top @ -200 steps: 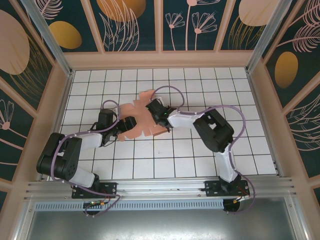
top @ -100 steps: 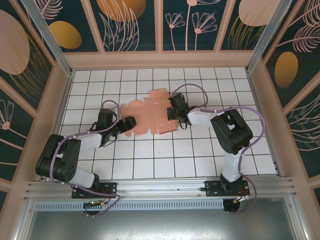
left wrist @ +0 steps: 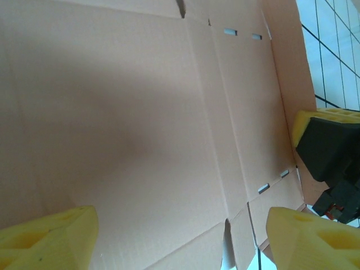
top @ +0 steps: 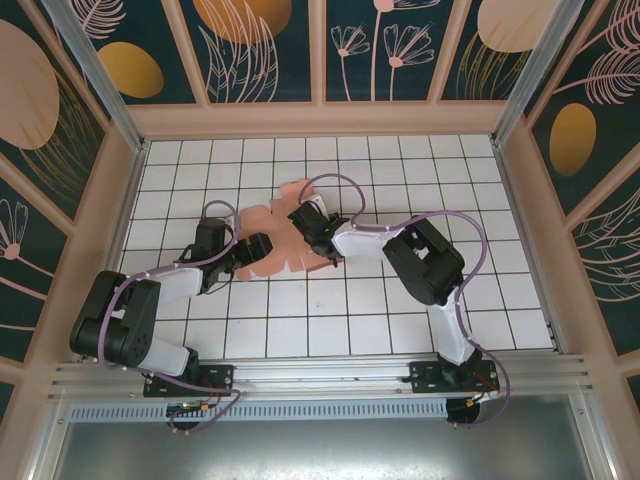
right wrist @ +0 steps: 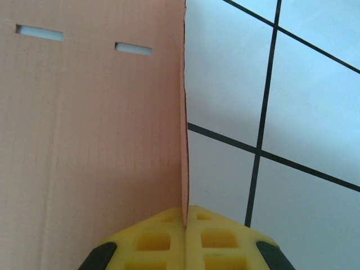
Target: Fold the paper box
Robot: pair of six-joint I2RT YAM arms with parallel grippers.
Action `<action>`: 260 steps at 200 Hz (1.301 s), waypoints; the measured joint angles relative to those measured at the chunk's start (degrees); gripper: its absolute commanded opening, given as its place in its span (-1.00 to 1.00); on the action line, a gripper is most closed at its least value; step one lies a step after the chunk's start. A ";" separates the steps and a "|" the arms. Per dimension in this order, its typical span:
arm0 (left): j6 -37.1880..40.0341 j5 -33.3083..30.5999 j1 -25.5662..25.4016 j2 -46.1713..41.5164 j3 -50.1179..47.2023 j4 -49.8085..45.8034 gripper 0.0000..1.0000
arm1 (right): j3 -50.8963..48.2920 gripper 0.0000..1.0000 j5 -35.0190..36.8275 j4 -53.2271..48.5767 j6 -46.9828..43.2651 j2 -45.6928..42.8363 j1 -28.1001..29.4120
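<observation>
Yellow foam pads (left wrist: pixel 48 236) of your left hand (top: pixel 252 247) stand spread wide, facing the paper box (top: pixel 272 262). It is a salmon-pink thin cardboard die-cut sheet with slots and flaps, and it sits near the middle of the white tiled tabletop (top: pixel 400 330). On its right, your right hand (top: pixel 308 225) is pressed together, pinching the sheet's edge between its own pads (right wrist: pixel 157 242).

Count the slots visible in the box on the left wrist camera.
4 slots in the box: two side by side at the top, two at lower right. Others may lie outside the frame.
</observation>
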 measured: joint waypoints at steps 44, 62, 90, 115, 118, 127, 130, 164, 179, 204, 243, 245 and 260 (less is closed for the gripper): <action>-0.02 -0.63 0.00 -0.15 0.00 -0.55 0.57 | -11.76 -1.00 -16.81 7.08 6.10 -9.18 -9.05; -0.02 -0.66 -0.09 -0.15 0.00 -0.52 0.57 | -11.74 -1.00 -18.14 7.37 6.80 -9.29 -10.95; -0.02 -0.63 -0.28 0.04 0.00 -0.48 0.57 | -4.76 -1.00 -8.90 2.45 3.67 -4.48 -5.51; -0.02 -0.63 -0.33 0.52 0.55 -0.72 0.57 | 2.19 -1.00 -1.16 -0.04 -0.04 1.20 0.52; -0.02 -0.61 -0.33 0.52 0.66 -0.72 0.57 | 2.29 -1.00 -1.03 -0.07 -0.24 1.27 0.90; -0.02 -0.61 -0.33 0.52 1.01 -0.70 0.57 | 2.12 -1.00 -1.03 -0.20 -0.46 1.16 1.55; -0.02 -0.61 -0.33 0.50 1.14 -0.70 0.57 | 1.97 -1.00 -1.25 -0.15 -0.42 1.05 1.51; 0.00 -0.63 -0.33 -0.11 1.49 -0.76 0.57 | -6.21 -0.37 -10.62 4.13 1.53 -5.29 -3.67; -0.02 -0.63 -0.33 -0.74 1.51 -1.05 0.57 | -10.78 -0.01 -17.14 6.67 3.74 -9.22 -7.76; -0.02 -0.63 -0.33 -1.49 1.51 -1.16 0.57 | -16.81 0.27 -27.17 12.35 6.97 -15.26 -12.96; -0.02 -0.66 -0.33 -1.77 1.51 -1.20 0.57 | -21.70 0.32 -36.44 19.96 11.08 -21.14 -15.37; -0.02 -0.63 -0.33 -1.81 1.51 -1.22 0.57 | -21.70 0.33 -36.70 20.15 11.10 -21.16 -15.41; -0.02 -0.66 -0.33 -2.25 1.51 -1.51 0.57 | -21.70 0.33 -37.94 20.92 11.30 -21.16 -15.52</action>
